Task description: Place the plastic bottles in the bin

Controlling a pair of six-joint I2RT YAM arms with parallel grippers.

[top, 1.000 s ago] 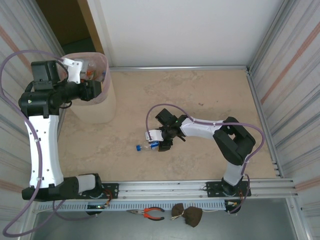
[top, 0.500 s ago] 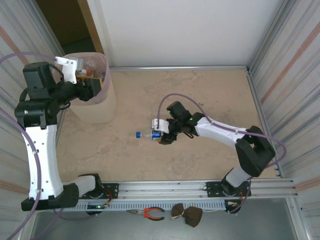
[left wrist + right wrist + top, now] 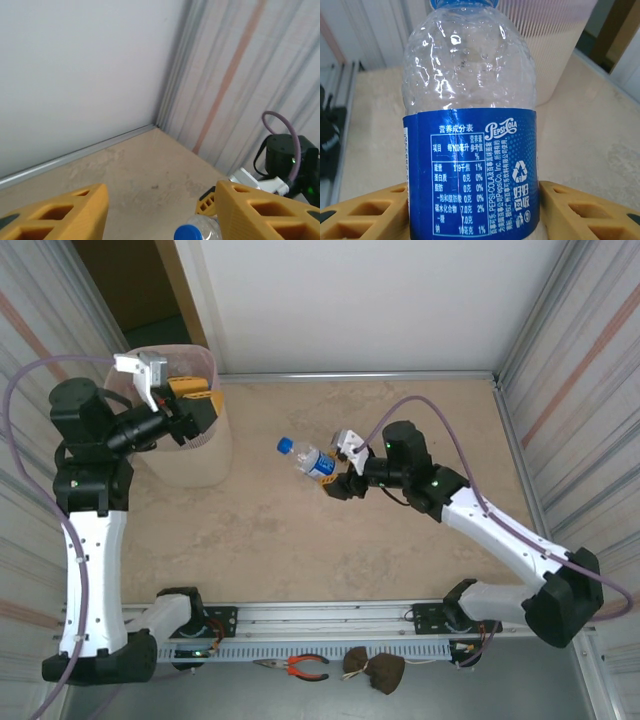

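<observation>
A clear plastic bottle (image 3: 312, 460) with a blue cap and blue label hangs above the floor, tilted, cap pointing left. My right gripper (image 3: 338, 478) is shut on its lower body. In the right wrist view the bottle (image 3: 470, 125) stands between my two yellow fingers (image 3: 370, 212), with the bin (image 3: 545, 45) behind it. The beige bin (image 3: 195, 460) with its pink liner stands at the back left. My left gripper (image 3: 193, 403) hovers over the bin's mouth, open with nothing in it. From the left wrist, the gripper (image 3: 160, 215) faces the bottle's blue cap (image 3: 189, 233).
Corrugated metal walls (image 3: 570, 370) close in both sides and a white wall stands at the back. A metal rail (image 3: 340, 615) runs along the near edge, with red-handled pliers (image 3: 300, 668) and a brown lump (image 3: 375, 670) below it.
My right gripper has lifted the bottle off the floor and carried it up and back, the arm stretching out. My left gripper has opened wider and turned over the bin.
</observation>
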